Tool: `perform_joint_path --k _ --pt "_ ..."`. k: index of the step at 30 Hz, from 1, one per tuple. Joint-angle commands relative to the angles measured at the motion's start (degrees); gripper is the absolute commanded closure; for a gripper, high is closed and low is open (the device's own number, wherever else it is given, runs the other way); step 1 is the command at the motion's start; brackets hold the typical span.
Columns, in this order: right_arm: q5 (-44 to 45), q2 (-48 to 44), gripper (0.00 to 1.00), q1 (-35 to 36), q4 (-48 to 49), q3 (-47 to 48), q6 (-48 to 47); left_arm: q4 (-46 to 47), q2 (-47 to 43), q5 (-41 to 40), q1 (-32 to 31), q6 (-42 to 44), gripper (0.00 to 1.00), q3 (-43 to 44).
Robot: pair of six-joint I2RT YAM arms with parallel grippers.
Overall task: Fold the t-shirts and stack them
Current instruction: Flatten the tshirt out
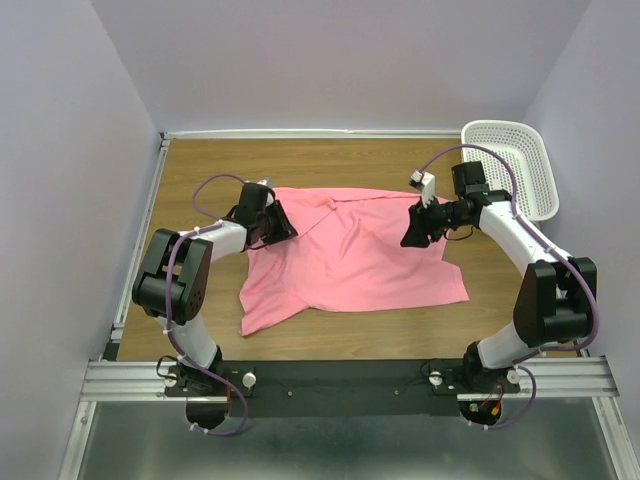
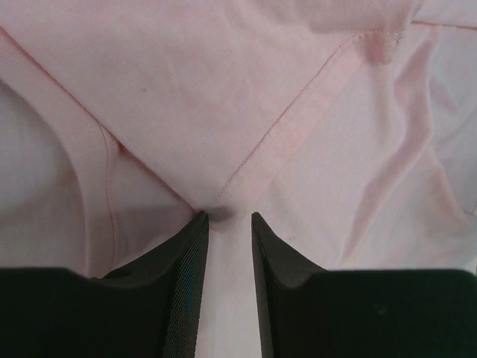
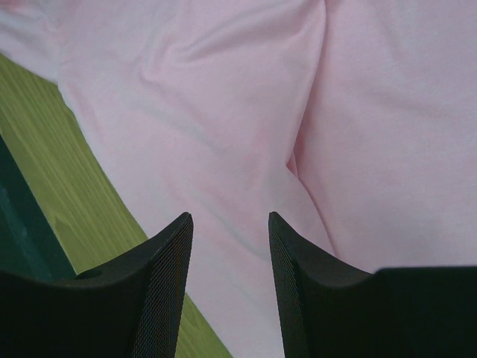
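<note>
Your left arm bends in from the left side, wrist low, with the left gripper point(image 1: 278, 225) down at the upper-left edge of the t-shirt point(image 1: 350, 260). Its jaws stand a narrow gap apart, released, and their tips sit right at a point where a stitched hem point(image 2: 298, 108) folds to a corner. Your right arm arcs in from the right, forearm angled toward the centre, with the right gripper point(image 1: 412, 232) over the shirt's upper-right edge. Its jaws stand wider apart and released, with cloth lying flat under them and nothing pinched. The shirt lies spread but rumpled in the middle of the table point(image 1: 200, 170), its lower-left corner trailing toward the near edge. Hard to make out: both gripper heads cover the shirt edges beneath them in the top view, and the sleeves and neck get lost in the folds along the far edge. The wrist views show only cloth — plus a strip of wood on the right one. Count: one shirt, one white basket point(image 1: 525, 165) at the far right corner, two arms.
</note>
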Motion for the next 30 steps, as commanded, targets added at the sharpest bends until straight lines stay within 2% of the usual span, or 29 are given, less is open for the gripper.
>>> perform_joint_path --k 1,16,20,23,27,30 --pt "-0.7 -1.6 0.47 -0.4 0.8 -0.4 0.3 -0.9 1.2 -2.5 -0.4 1.2 0.62 -0.5" --pt "-0.8 -2.2 0.47 -0.5 0.8 -0.6 0.2 -1.3 3.9 -3.4 -0.7 0.7 0.64 1.0" --pt "-0.9 -2.0 0.47 -0.7 0.8 -0.6 0.1 -1.4 2.5 -3.7 -0.7 0.8 0.76 1.1" --pt "-0.9 -2.0 0.47 -0.8 0.8 -0.7 0.0 -1.5 1.0 -3.3 -0.7 0.8 0.78 0.9" --pt "-0.2 -2.2 0.47 -0.8 0.8 -0.8 -0.1 -1.8 -0.6 -2.4 -0.7 1.0 0.91 1.0" --pt "0.2 -2.2 0.47 -0.9 0.8 -0.9 -0.2 -1.9 -1.6 -0.7 -0.5 1.0 0.94 1.3"
